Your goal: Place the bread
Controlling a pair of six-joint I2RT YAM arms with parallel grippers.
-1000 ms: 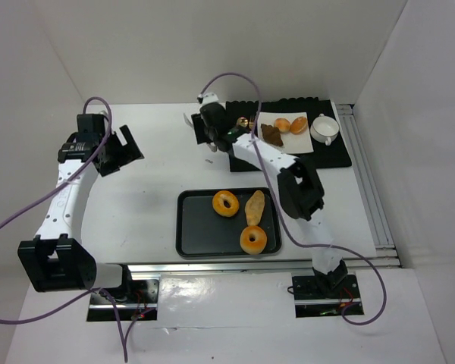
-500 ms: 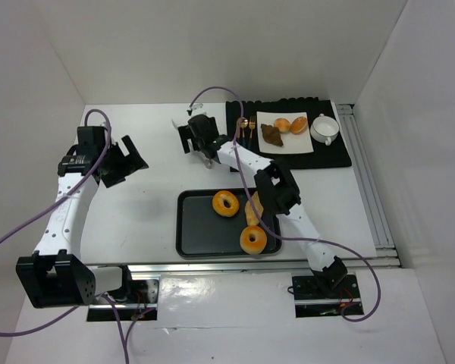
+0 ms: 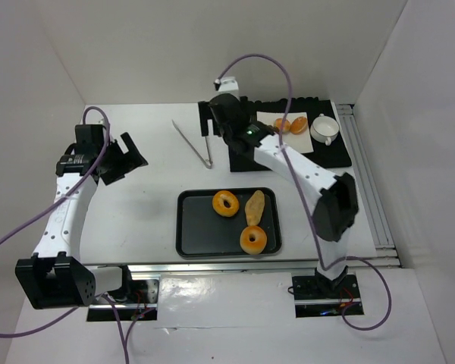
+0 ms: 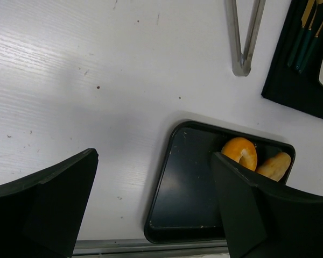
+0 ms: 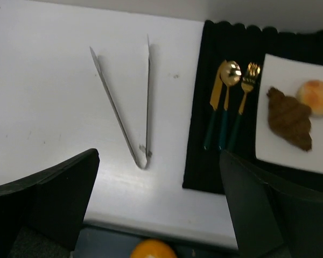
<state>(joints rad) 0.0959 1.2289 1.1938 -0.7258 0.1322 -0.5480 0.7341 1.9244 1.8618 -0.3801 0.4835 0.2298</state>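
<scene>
On the black tray (image 3: 188, 231) lie two ring breads (image 3: 225, 203) and a long pale bread (image 3: 255, 205). The white plate (image 3: 304, 143) at the back carries orange buns (image 3: 291, 125) and a brown croissant (image 5: 289, 119). Metal tongs (image 3: 195, 143) lie loose on the table left of the black mat. My right gripper (image 3: 216, 125) hovers open and empty above the mat's left edge, beside the tongs (image 5: 130, 110). My left gripper (image 3: 124, 160) is open and empty at the left; in its wrist view the tray (image 4: 172, 215) and a ring bread (image 4: 240, 153) sit below it.
A black mat (image 3: 337, 155) at the back right holds the plate, gold cutlery (image 5: 226, 102) and a white cup (image 3: 324, 129). White walls close in the table on the left, back and right. A metal rail (image 3: 368, 189) runs along the right side.
My right gripper opened and let the tongs go onto the table, then rose and swung right toward the mat. The left arm barely moved.
</scene>
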